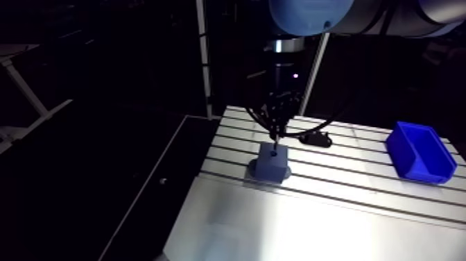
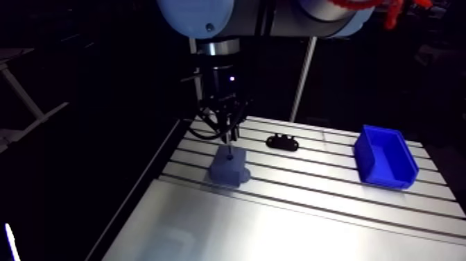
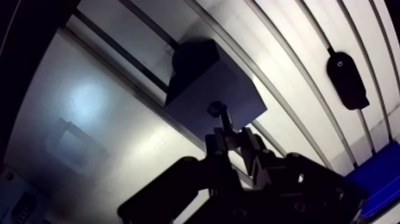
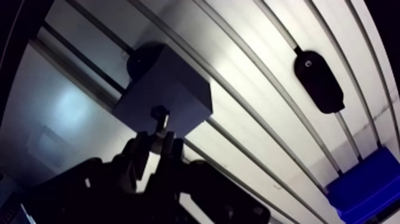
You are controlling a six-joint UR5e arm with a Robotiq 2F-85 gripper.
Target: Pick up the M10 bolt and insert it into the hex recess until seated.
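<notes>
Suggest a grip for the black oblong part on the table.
Across its narrow width, from straight above: the black oblong part lies flat, with bare table along both long sides. The tool is shut on the bolt.

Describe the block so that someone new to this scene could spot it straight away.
On the slotted aluminium table, look to the end away from the blue bin, straight under the bolt held in the jaws. The block sits there on the slots. It alone is a boxy grey-blue solid, unlike the flat black oval piece nearby and the open bin.
</notes>
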